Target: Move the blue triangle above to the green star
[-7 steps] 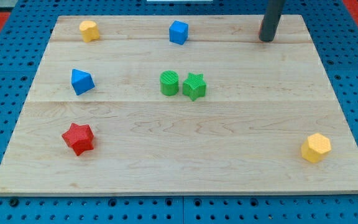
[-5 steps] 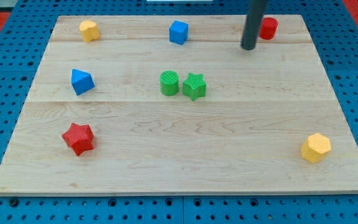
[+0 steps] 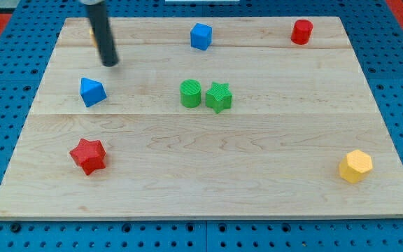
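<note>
The blue triangle (image 3: 92, 92) lies on the left part of the wooden board (image 3: 208, 168). The green star (image 3: 218, 96) sits near the board's middle, close to a green cylinder (image 3: 191, 93) on its left. My tip (image 3: 109, 63) is at the board's top left, just above and slightly right of the blue triangle, with a small gap between them. The rod hides most of a yellow block (image 3: 93, 33) at the top left corner.
A blue cube (image 3: 201, 36) sits at the top centre and a red cylinder (image 3: 301, 31) at the top right. A red star (image 3: 88, 155) lies at the lower left. A yellow hexagonal block (image 3: 355, 166) lies at the lower right.
My tip has swept from the board's top right across to the top left, ending near the blue triangle. The red cylinder is uncovered and the yellow block is now mostly hidden. No block moved.
</note>
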You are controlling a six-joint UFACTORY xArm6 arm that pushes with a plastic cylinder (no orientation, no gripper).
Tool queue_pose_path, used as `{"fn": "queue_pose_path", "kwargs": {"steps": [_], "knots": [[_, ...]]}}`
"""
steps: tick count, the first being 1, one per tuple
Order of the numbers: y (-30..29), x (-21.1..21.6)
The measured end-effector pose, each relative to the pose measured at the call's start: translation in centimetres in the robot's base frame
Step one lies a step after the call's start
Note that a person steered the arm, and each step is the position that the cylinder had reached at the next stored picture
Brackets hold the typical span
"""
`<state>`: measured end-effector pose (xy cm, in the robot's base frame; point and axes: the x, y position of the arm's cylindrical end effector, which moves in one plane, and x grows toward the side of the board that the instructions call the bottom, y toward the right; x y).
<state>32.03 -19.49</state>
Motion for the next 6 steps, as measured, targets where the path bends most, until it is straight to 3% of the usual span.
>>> {"fn": "queue_pose_path", "kwargs": {"steps": [1, 3, 4, 6], "knots": [[-2.7, 5.0], [-2.8, 9.5], [1.6, 7.6], [3.0, 6.0]]}}
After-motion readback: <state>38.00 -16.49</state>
